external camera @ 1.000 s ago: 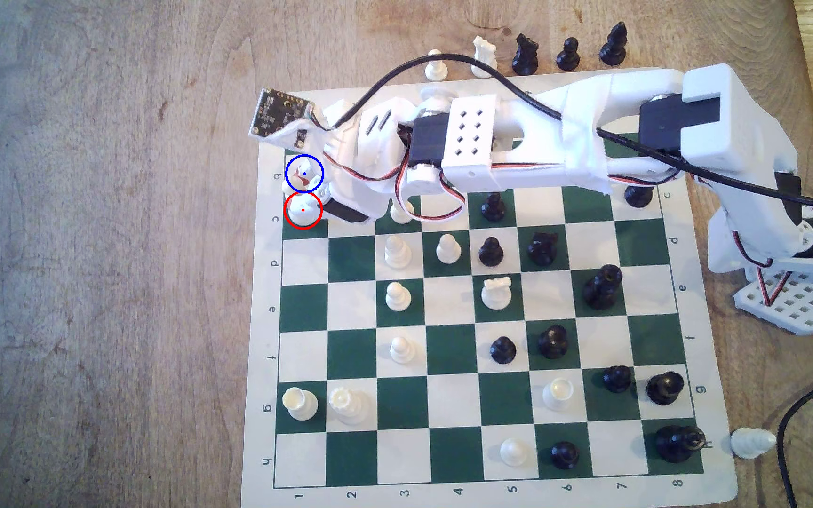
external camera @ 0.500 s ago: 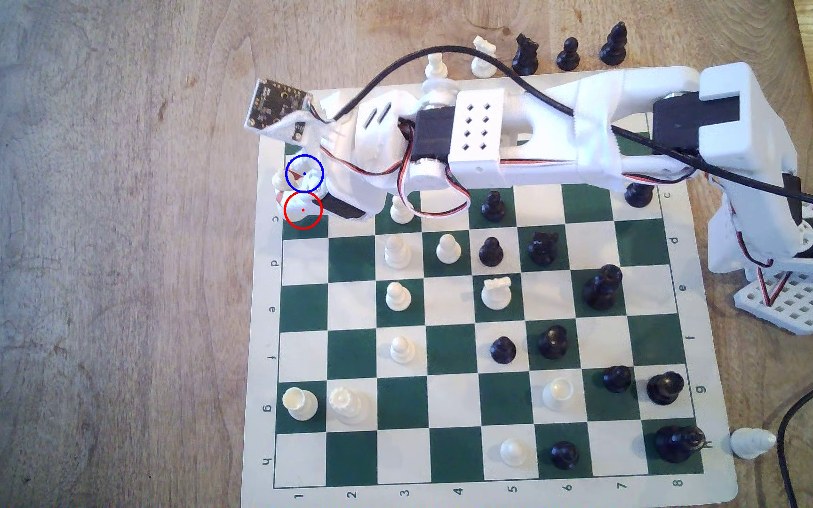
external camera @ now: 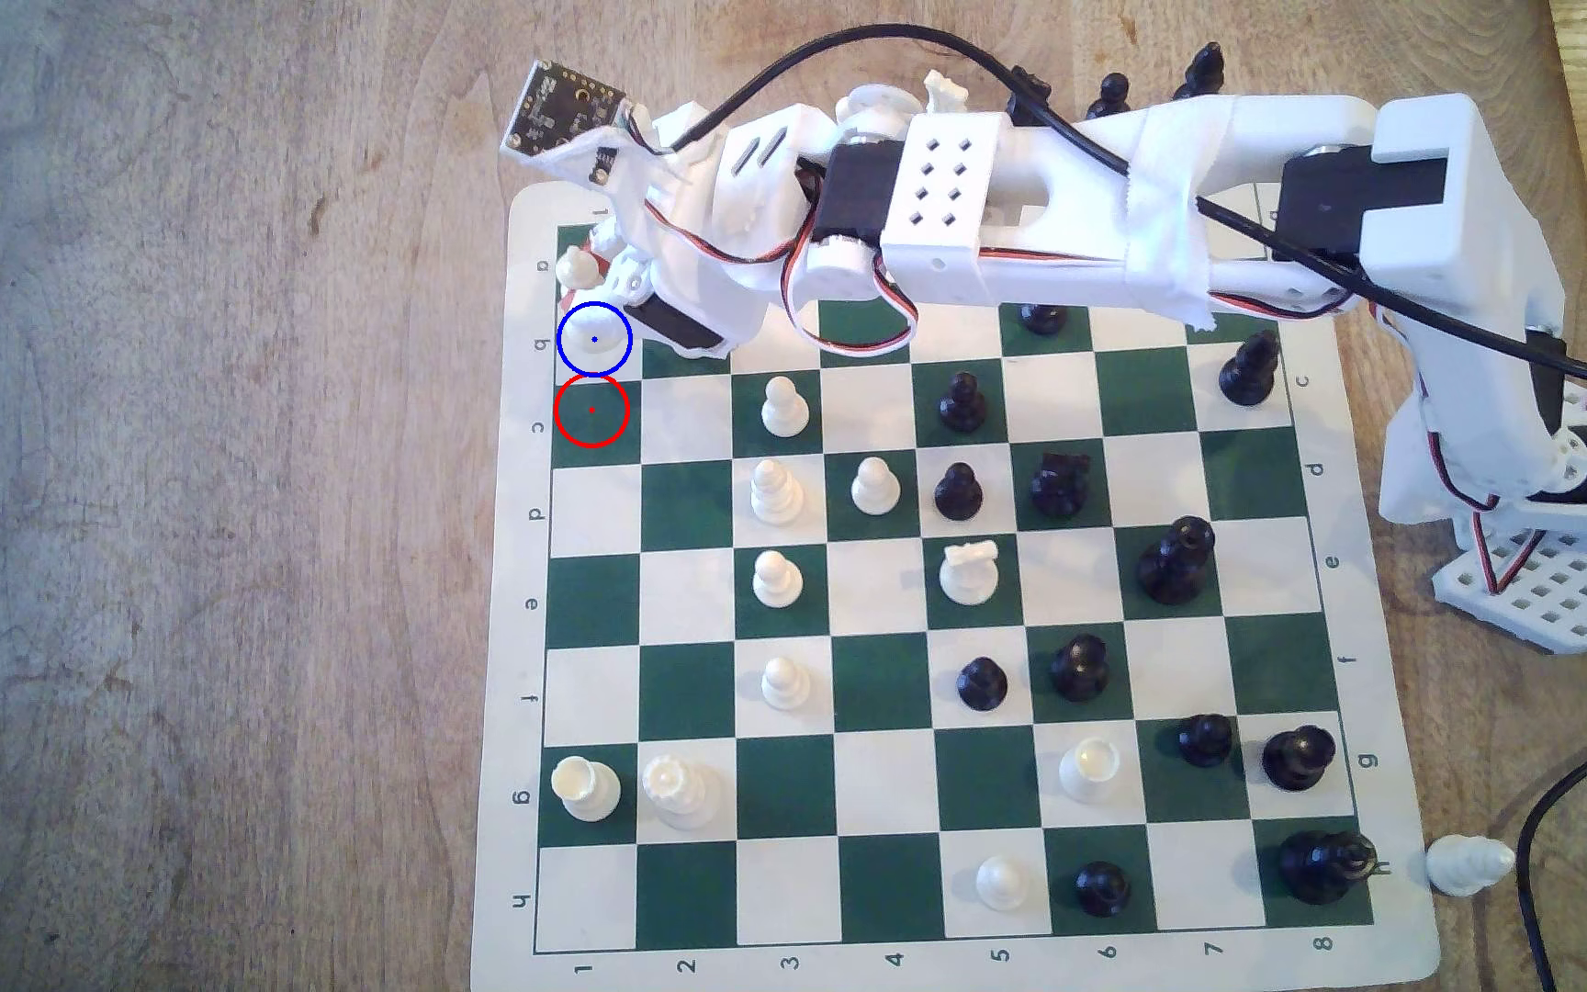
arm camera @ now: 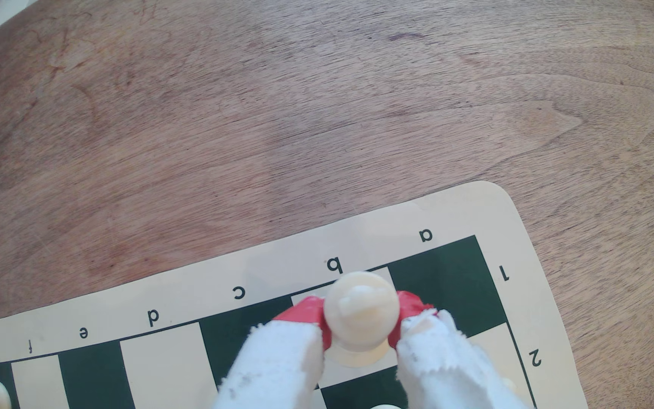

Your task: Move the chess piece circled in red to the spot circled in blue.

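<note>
My gripper (external camera: 585,270) is shut on the chess piece (external camera: 577,266), a cream-white piece with a rounded knob top, held above the board's corner near the letter a in the exterior view. The wrist view looks down on the chess piece (arm camera: 361,310), pinched between my gripper's (arm camera: 361,314) red-tipped fingers (arm camera: 305,314), with the cream b1 square below it. The spot (external camera: 594,339), a cream square with a blue ring, is partly covered by the gripper in the exterior view. The green square ringed in red (external camera: 591,410) is empty.
The nearest piece is a white one, close by on the b row. Several white and black pieces fill the board's middle and right. Captured pieces (external camera: 1109,95) stand behind the arm. The robot base (external camera: 1553,534) is at the exterior view's right.
The gripper lifted the chess piece off the red-ringed square and carried it toward the exterior view's top, to the blue ring. The arm rose, and only the red-ringed square is now uncovered.
</note>
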You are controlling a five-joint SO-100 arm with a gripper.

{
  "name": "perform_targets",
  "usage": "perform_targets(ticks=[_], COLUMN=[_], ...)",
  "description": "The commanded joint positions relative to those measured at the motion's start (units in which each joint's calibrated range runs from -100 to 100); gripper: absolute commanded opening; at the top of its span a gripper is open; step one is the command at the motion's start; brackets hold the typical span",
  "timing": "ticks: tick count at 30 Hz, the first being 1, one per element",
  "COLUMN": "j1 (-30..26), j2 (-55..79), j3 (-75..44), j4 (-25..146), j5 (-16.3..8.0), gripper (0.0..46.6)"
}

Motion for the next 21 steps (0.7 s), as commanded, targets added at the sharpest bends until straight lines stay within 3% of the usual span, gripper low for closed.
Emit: perform_targets(ticks=[1, 21], j1=[0.41, 1.11], j2=[-4.4, 4.6], j3=[-5.69, -12.76], j4=[-2.25, -2.25], j5=[0.29, 0.44], gripper=[0.2, 0.2])
